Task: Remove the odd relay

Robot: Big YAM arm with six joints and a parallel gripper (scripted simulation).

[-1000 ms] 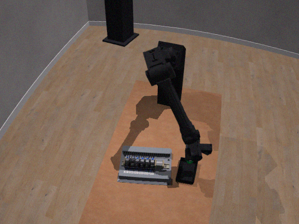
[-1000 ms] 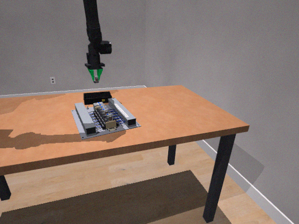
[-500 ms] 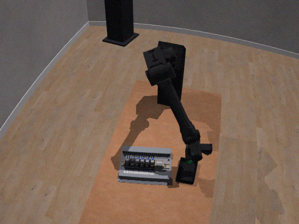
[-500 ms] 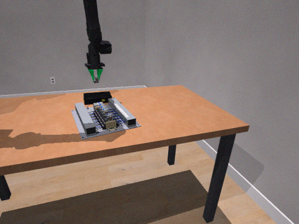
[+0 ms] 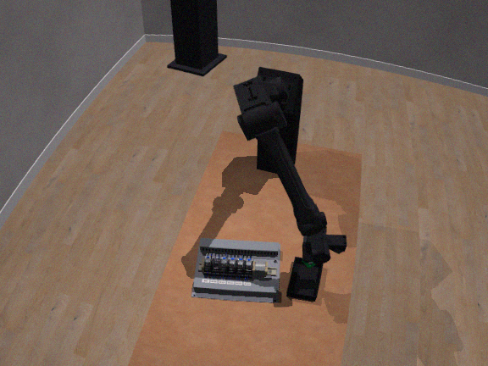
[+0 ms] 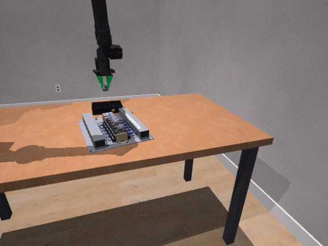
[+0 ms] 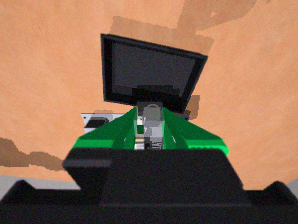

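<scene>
Our gripper (image 5: 309, 264) (image 6: 105, 87) (image 7: 149, 111) clasps a relay (image 6: 105, 85) (image 7: 152, 114) above the tray (image 5: 300, 292) (image 6: 99, 109) (image 7: 150, 62), right of the panel (image 5: 237, 288) (image 6: 91, 127) (image 7: 108, 118) from the top.
We should lower it gently, well inside the walls, before easing the fingers apart.

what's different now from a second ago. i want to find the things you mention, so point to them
Nothing visibly changed. The gripper (image 5: 309, 264) (image 6: 105, 85) (image 7: 149, 111) is still raised above the table (image 6: 199, 122), shut on a relay (image 6: 105, 86) (image 7: 152, 112). The tray (image 5: 291, 276) (image 6: 101, 110) (image 7: 104, 70) and the board (image 5: 237, 289) (image 6: 93, 128) (image 7: 87, 117) stayed put; nothing was let go.
</scene>
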